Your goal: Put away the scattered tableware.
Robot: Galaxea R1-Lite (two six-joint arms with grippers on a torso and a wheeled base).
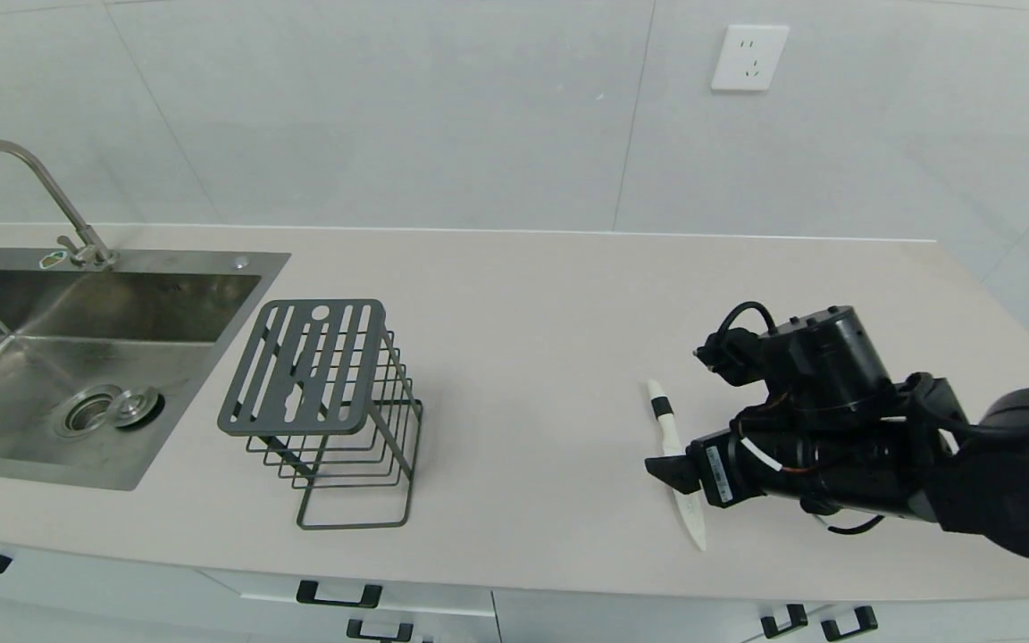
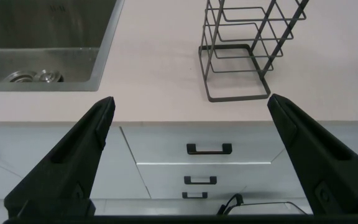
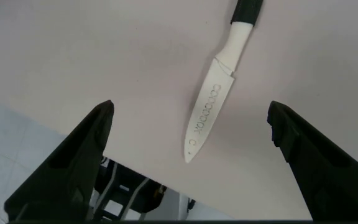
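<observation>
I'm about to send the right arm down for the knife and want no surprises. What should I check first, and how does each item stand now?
1. Right gripper open: ok, fingers spread wide.
2. Knife under the gap: ok, it lies flat between the finger lines.
3. Knife fully on the counter: ok, though its tip is near the front edge.
4. Nothing touching the knife: ok.
5. Rack slots free: ok.
6. Left gripper out of the way: ok, open, in front of the drawers.
7. Clearance above the blade: cannot tell.

left gripper (image 2: 191,102): fingers spread wide | right gripper (image 3: 191,107): fingers spread wide
</observation>
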